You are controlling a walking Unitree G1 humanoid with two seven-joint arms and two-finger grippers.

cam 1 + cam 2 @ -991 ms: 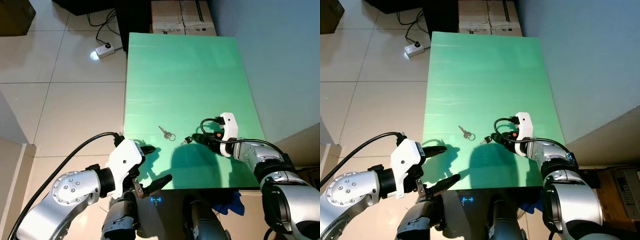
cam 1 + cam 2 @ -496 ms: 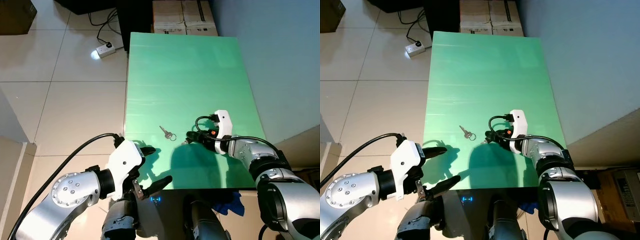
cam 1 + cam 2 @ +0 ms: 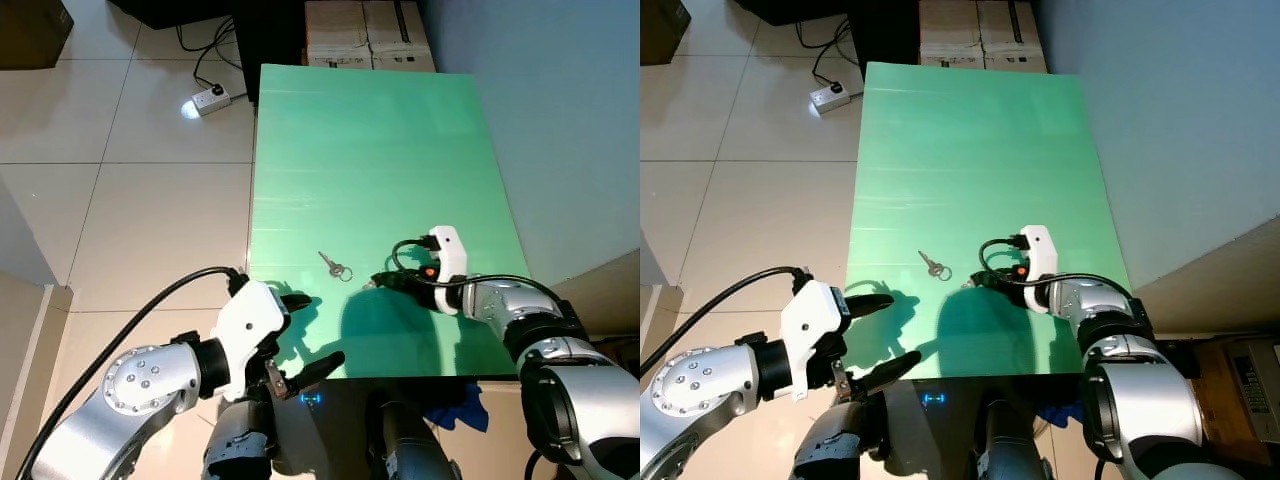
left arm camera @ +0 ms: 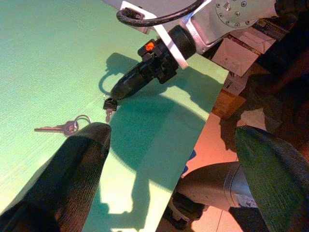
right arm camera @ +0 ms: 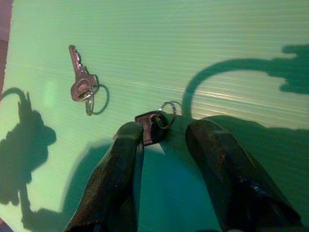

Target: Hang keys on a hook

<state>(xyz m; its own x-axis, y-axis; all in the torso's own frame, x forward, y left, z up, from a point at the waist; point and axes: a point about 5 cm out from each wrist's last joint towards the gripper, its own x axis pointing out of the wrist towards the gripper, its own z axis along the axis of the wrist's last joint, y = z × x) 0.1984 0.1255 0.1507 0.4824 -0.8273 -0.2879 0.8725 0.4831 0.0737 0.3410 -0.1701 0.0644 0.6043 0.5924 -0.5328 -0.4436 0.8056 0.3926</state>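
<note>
Silver key [image 5: 80, 81] w/ ring lies flat on green table [image 3: 370, 150]; black-headed key [image 5: 148, 126] w/ ring just beside it, apart.

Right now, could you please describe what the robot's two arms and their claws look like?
Both arms are silver metal with round, bolted joints. Each wrist carries a white housing; the right one bears an orange mark. A thick black cable loops to the left claw, a thinner one curls over the right claw. Each claw has two long, rounded black fingers.
</note>
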